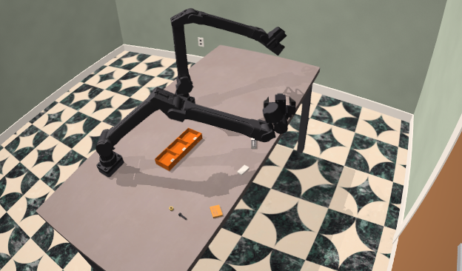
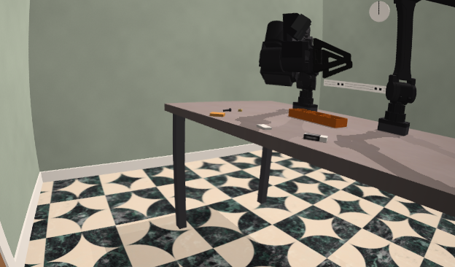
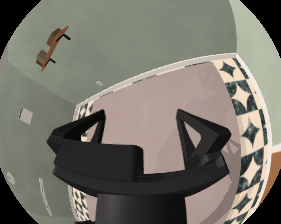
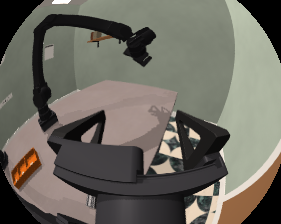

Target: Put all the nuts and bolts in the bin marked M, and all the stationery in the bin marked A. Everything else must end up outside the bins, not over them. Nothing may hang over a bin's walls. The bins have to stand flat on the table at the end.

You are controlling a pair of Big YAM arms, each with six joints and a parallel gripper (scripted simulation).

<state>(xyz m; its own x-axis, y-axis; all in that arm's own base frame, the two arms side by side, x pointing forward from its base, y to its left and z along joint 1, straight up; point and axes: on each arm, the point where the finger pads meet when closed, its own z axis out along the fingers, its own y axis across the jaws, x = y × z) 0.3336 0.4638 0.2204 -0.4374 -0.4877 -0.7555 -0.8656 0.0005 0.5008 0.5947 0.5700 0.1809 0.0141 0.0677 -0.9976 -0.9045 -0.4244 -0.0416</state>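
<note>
An orange three-compartment bin row (image 1: pixel 163 165) (image 2: pixel 336 122) (image 4: pixel 30 174) stands flat; its white labels are unreadable. No contents are visible. A brass nut (image 1: pixel 171 208) (image 2: pixel 240 110) and dark bolt (image 1: pixel 182 216) (image 2: pixel 227 109) lie near each other. A flat orange block (image 1: pixel 216 211) (image 2: pixel 217 114), a small white block (image 1: pixel 243 169) (image 2: pixel 264 126) and a dark-sleeved block with white end (image 1: pixel 254 143) (image 2: pixel 313 137) (image 4: pixel 91 201) lie toward the table's long edge. My left gripper (image 1: pixel 280 51) (image 3: pixel 140 113) is open and empty, high above the far part. My right gripper (image 4: pixel 140 114) is open and empty, raised near that edge.
The right arm (image 1: pixel 227 120) stretches above the table (image 1: pixel 112 222) past the bin row, over the side toward the dark-sleeved block. The left arm (image 1: pixel 181 52) stands beyond it. Arm shadows cross the tabletop.
</note>
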